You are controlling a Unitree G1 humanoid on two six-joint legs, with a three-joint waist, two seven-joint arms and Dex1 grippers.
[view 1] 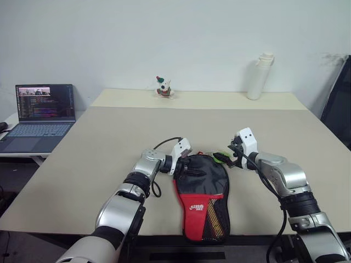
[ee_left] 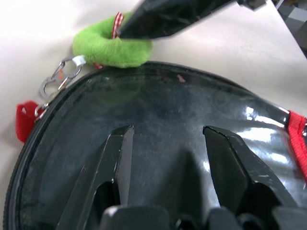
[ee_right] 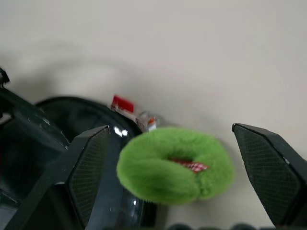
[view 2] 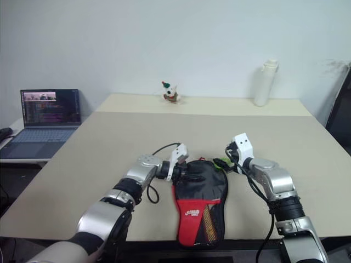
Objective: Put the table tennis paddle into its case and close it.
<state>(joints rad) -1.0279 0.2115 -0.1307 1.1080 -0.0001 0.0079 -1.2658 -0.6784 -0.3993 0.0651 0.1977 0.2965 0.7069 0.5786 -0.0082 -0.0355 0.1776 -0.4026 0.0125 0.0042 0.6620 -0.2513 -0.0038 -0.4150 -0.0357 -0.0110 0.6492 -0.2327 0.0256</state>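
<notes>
The case (view 1: pixel 201 189) is pressed flat by the half-spread, empty left gripper (ee_left: pixel 168 139); a green plush ring (ee_right: pixel 175 163) is straddled by the fully spread right gripper (ee_right: pixel 182 143).

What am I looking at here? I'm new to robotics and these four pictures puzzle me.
It is a humanoid robot with two metal arms, each ending in a two-fingered tool. Two pictures come from a stereo camera on its head, looking down over a beige table; the other two come from cameras on its wrists, looking along each tool's fingers.

On the table lies the case, a black and red paddle-shaped pouch with a mesh pocket. A fluffy green charm hangs at its rounded end by a small metal clip.

The left tool sits over the case's black part, fingers apart. The right tool is wide open with the charm between its fingers, not gripped. Farther back stand a laptop, a small toy and a white bottle.
</notes>
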